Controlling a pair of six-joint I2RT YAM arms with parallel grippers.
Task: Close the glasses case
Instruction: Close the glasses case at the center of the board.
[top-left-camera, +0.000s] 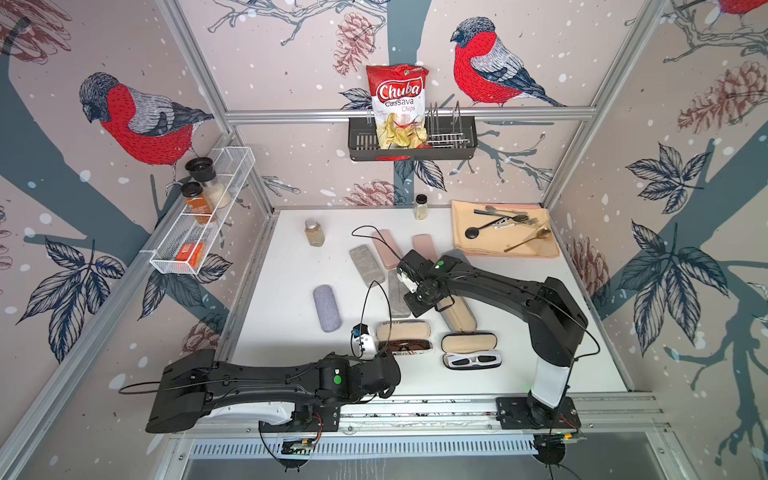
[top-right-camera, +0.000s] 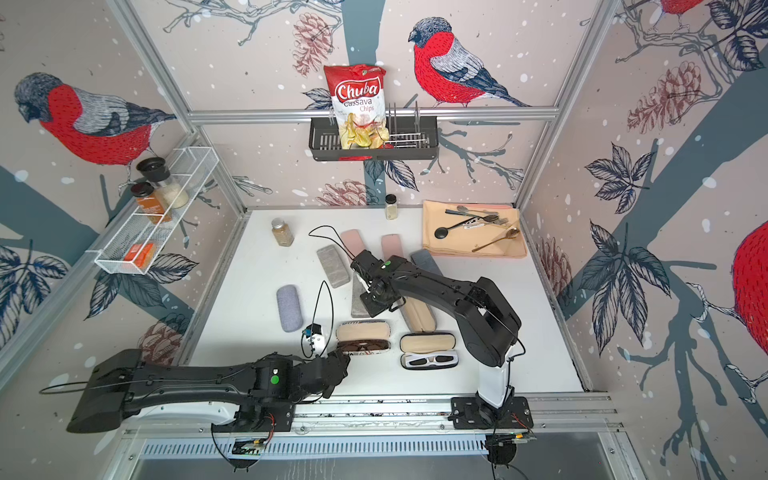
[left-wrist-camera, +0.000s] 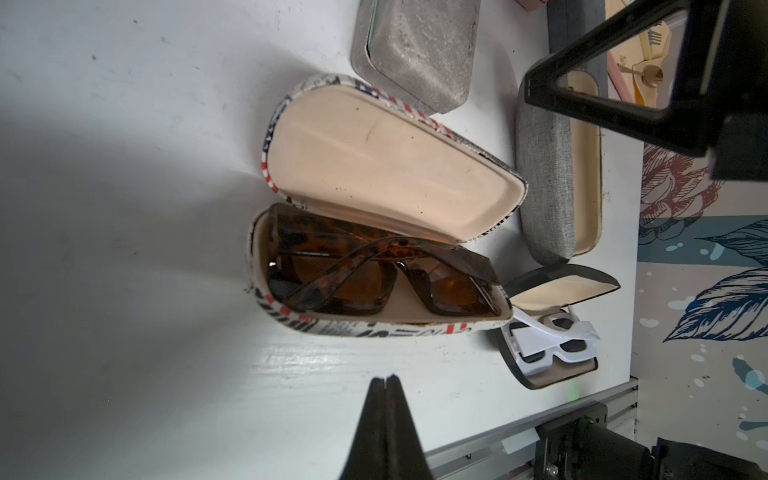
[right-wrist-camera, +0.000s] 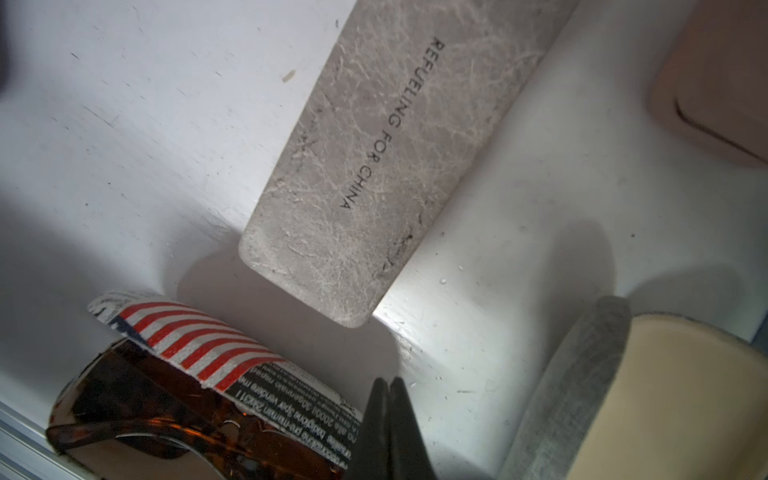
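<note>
A: Closing which one? Counting 3 open cases here.

B: Judging by the aim of both wrists, the flag-and-newsprint glasses case (top-left-camera: 402, 332), lying at the front of the counter (top-left-camera: 291, 365), just beside the left arm. Holding tortoiseshell sunglasses (left-wrist-camera: 365, 286) in the base, with the lid (left-wrist-camera: 390, 166) tipped back behind.

A: And gripping with what?

B: With nothing. See the left pincer (left-wrist-camera: 386, 380): pressed together, empty, poised in front of the base and apart from it. Same for the right pincer (right-wrist-camera: 390, 384): tips together, empty, just behind the striped outside of the lid.

A: So pushing, not pinching.

B: Probably. Brace the front wall of the base with the left, then nudge the lid's back over the hinge with the right, low and slow. Press near the lid's middle to avoid twisting the case.

A: Worth watching?

B: A corner of the frame poking past the rim at 1 end, likely to catch the lid. Also keep clear of the marbled grey case (right-wrist-camera: 395, 145) close behind and the neighbouring case (top-left-camera: 471, 353) with white sunglasses alongside. Finish with a downward press until shut flush.
</note>
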